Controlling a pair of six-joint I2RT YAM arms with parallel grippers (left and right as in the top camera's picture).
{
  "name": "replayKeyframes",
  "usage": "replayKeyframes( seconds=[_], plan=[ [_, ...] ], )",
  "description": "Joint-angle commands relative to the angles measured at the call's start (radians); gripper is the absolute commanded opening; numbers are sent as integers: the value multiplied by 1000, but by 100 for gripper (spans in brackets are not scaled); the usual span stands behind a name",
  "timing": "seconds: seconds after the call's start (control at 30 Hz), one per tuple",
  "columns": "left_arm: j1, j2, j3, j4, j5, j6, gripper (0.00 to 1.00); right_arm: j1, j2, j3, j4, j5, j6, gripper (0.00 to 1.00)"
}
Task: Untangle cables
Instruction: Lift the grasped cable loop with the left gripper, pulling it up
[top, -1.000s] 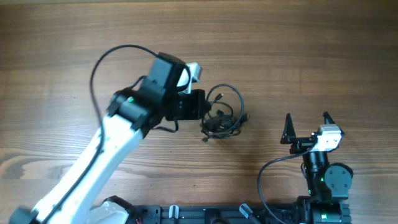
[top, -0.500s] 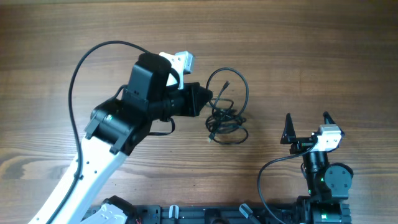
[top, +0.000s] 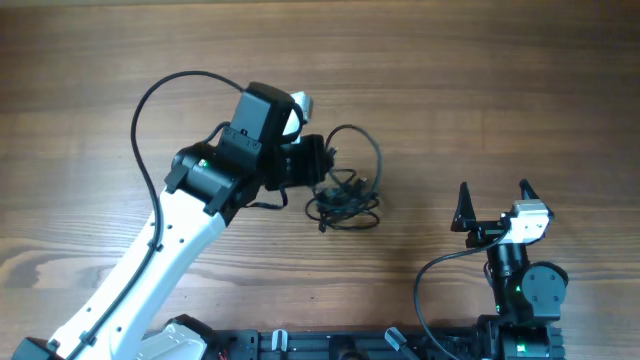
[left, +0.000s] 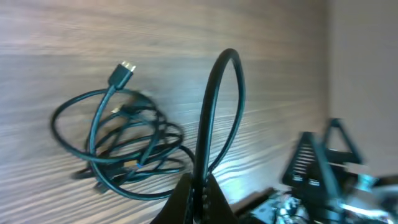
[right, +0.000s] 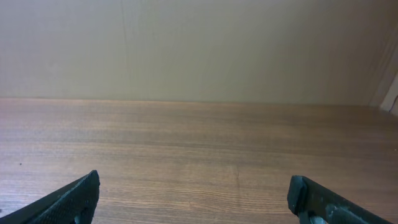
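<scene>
Cables (top: 345, 197) hang tangled above mid-worktop (top: 480, 90), one loop pinched in the pressed-together left claw (left: 199, 191), apparently to draw it free, while the right claw (top: 493, 205) stands spread and empty, well apart.

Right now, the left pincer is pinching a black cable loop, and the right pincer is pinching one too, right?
Not quite. The left pincer is pinching a black cable loop, but the right pincer is open and empty, away from the cables. The right wrist view shows nothing in it.

cables (top: 345, 195): several, exact count unclear | left gripper (top: 322, 165): 1 | right gripper (top: 494, 205): 1
</scene>
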Motion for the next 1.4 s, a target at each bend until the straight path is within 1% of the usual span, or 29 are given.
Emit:
replayKeyframes(
  seconds=[0.0, 0.07, 0.1, 0.17, 0.2, 0.23, 0.3, 0.33, 0.43, 0.5, 0.53, 0.57, 0.6, 0.67, 0.73, 0.77, 0.8, 0.83, 0.9, 0.97, 1.0, 1.03, 1.07, 1.1, 1.13, 1.2, 1.23, 1.3, 1.37],
  plan=[
    [4, -55, 105, 32, 131, -3, 4, -2, 0, -1, 4, 13, -11, 100],
    [4, -95, 137, 39, 123, 6, 4, -2, 0, -1, 4, 14, -12, 100],
    [4, -115, 136, 31, 74, 28, 4, -2, 0, -1, 4, 13, -11, 100],
    [3, -118, 136, -34, -45, 27, 4, -2, 0, -1, 4, 13, -12, 100],
    [3, -111, 135, -64, -80, 27, 4, -2, 0, -1, 4, 13, -11, 100],
    [3, -102, 135, -100, -112, 27, 4, -2, 0, -1, 4, 14, -11, 100],
    [3, -66, 134, -140, -114, 26, 4, -2, 0, -1, 3, 14, -11, 100],
    [1, -53, 134, -143, -105, 27, 4, -2, 0, -1, 3, 14, -11, 100],
    [-6, -27, 134, -129, 7, 33, 4, -2, 0, -1, 3, 13, -11, 100],
    [-4, -39, 135, -75, 153, 113, 4, -2, 0, -1, 4, 13, -12, 100],
    [-3, -51, 135, -35, 216, 134, 4, -2, 0, -1, 3, 14, -11, 100],
    [-3, -65, 135, -5, 226, 133, 4, -2, 0, -1, 3, 14, -11, 100],
    [-3, -74, 135, 10, 211, 133, 4, -2, 0, -1, 3, 13, -11, 100],
    [-5, -74, 134, -10, 110, 108, 4, -2, 0, -1, 4, 13, -11, 100],
    [-16, -48, 134, -90, -60, 0, 4, -2, 0, -1, 4, 13, -12, 100],
    [-23, -30, 134, -125, -95, -19, 4, -2, 0, -1, 4, 14, -11, 100],
    [-29, -17, 134, -144, -94, -18, 4, -2, 0, -1, 3, 14, -11, 100],
    [-36, -3, 134, -157, -76, -2, 4, -2, 0, -1, 3, 13, -11, 100],
    [-44, 6, 134, -110, 65, 64, 4, -2, 0, -1, 3, 14, -11, 100],
    [-42, -1, 135, 16, 294, 138, 4, -2, 0, -1, 3, 13, -12, 100],
    [-35, -10, 135, 86, 386, 145, 4, -2, 0, -1, 4, 13, -11, 100],
    [-28, -20, 135, 141, 434, 144, 4, -2, 0, -1, 4, 13, -12, 100],
    [-18, -38, 135, 186, 443, 143, 4, -2, 0, -1, 4, 14, -11, 100],
    [-12, -49, 135, 189, 413, 140, 4, -2, 0, -1, 3, 14, -11, 100],
    [-11, -53, 135, 167, 347, 116, 4, -2, 0, -1, 4, 13, -12, 100],
    [-21, -47, 134, 53, 137, 47, 4, -2, 0, -1, 3, 14, -11, 100],
    [-35, -38, 134, -6, 48, 41, 4, -2, 0, -1, 4, 14, -12, 100],
    [-70, -3, 134, -95, -49, 42, 4, -2, 0, -1, 4, 14, -12, 100],
    [-98, 30, 134, -109, -45, 42, 4, -2, 0, -1, 4, 14, -12, 100]
  ],
)
